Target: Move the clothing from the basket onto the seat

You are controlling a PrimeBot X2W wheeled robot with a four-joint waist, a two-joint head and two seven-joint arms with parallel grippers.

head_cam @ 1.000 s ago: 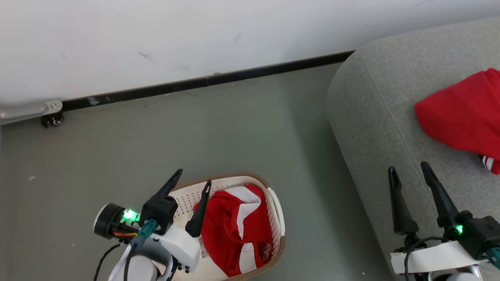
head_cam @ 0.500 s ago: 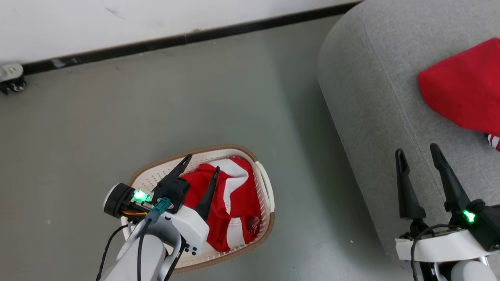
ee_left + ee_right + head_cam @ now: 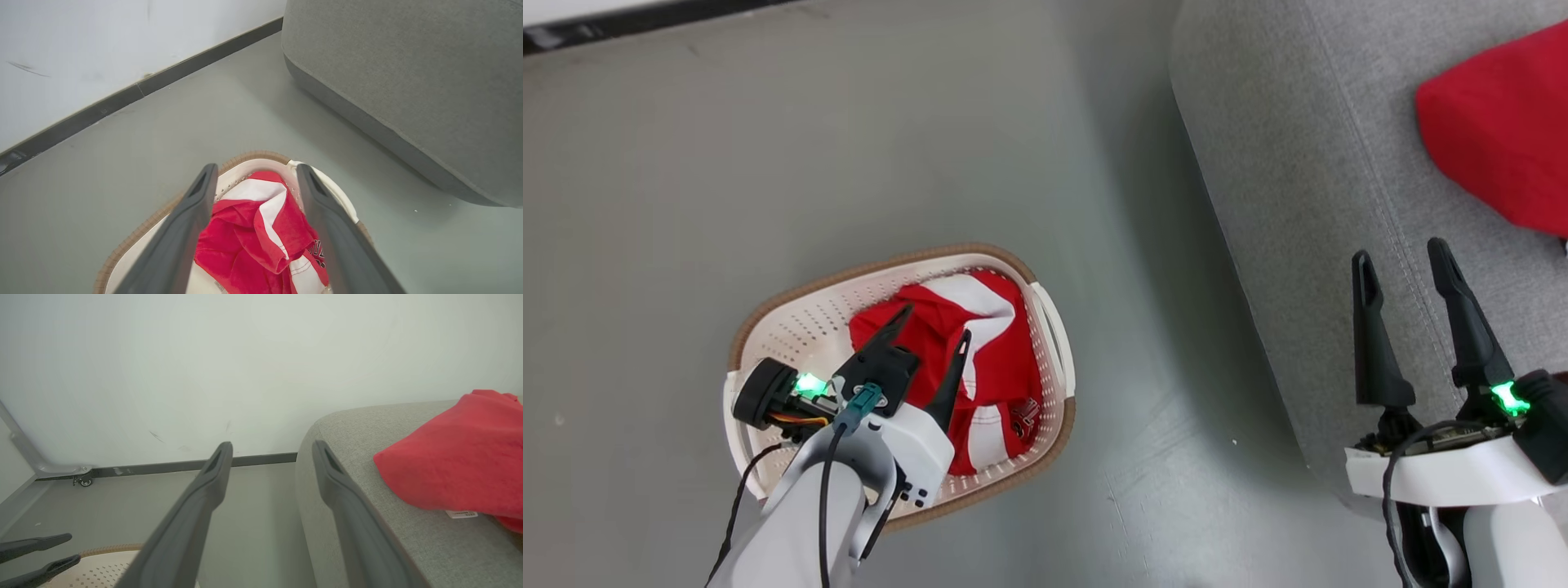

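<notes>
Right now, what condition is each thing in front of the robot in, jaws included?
Basket: upright on the floor, holding clothing.
Clothing in the basket: crumpled, not gripped.
Red garment on the seat: lying loose on the cushion.
Seat: carrying that one garment.
Left jaws: open, poised over the basket's clothing.
Right jaws: open, empty, near the seat's edge.

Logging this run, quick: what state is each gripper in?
Left gripper: open, empty, over the clothing in the basket.
Right gripper: open, empty, over the seat.
</notes>
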